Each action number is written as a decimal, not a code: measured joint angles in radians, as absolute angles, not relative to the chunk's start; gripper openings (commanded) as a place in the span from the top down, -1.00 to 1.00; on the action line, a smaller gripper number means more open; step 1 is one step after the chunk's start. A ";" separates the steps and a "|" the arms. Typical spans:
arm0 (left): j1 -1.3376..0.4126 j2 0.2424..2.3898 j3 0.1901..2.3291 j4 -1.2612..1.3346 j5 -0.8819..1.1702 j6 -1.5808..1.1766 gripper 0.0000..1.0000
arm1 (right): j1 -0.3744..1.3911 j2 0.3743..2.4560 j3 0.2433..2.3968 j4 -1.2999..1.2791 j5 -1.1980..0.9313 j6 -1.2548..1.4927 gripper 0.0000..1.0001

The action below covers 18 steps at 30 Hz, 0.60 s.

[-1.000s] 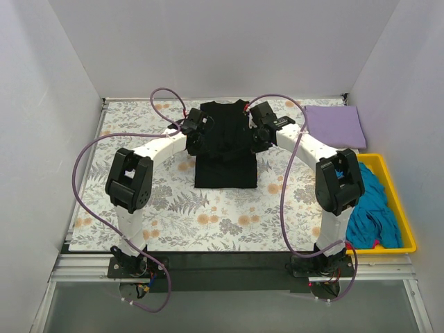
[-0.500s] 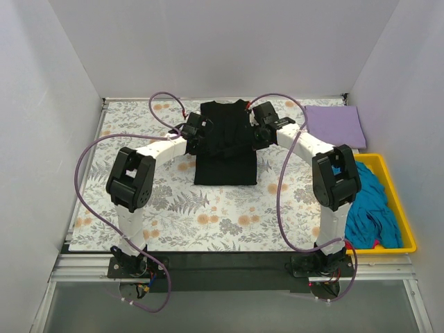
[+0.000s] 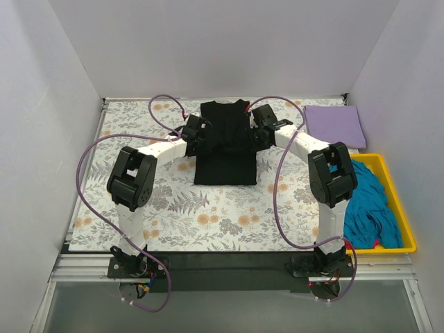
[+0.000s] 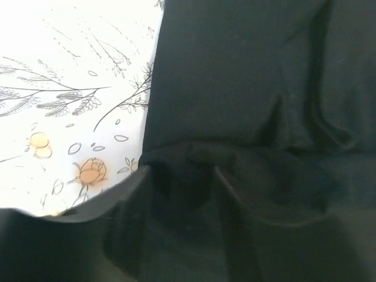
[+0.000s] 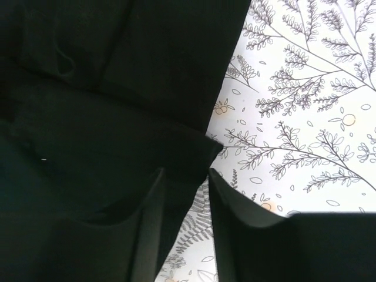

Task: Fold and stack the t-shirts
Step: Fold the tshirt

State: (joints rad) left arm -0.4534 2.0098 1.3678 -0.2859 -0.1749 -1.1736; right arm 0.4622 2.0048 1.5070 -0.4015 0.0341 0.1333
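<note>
The black t-shirt [image 3: 224, 142] lies flat on the floral cloth, sleeves folded in so it forms a long narrow shape with its collar at the far end. My left gripper [image 3: 195, 135] is at its left edge and my right gripper [image 3: 255, 133] at its right edge, both low over the cloth. In the left wrist view the left gripper [image 4: 181, 176] stands open, with a bunched fold of the black t-shirt [image 4: 247, 82] lying loose between the fingertips. The right gripper [image 5: 185, 173] is open too, a corner of the black t-shirt [image 5: 117, 88] resting in its gap.
A folded lavender t-shirt [image 3: 334, 125] lies at the far right of the floral cloth [image 3: 208, 215]. A yellow tray [image 3: 406, 208] on the right holds a crumpled teal t-shirt [image 3: 368, 208] with a bit of pink [image 3: 377, 243] under it. White walls enclose three sides.
Both grippers were shut on the black t-shirt's side edges and have now opened, releasing it. Both arms have shifted slightly down toward the cloth.
</note>
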 measured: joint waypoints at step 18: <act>-0.630 1.695 1.119 -0.253 -0.167 -1.272 0.65 | 0.608 1.871 1.399 -0.284 -0.076 0.187 0.67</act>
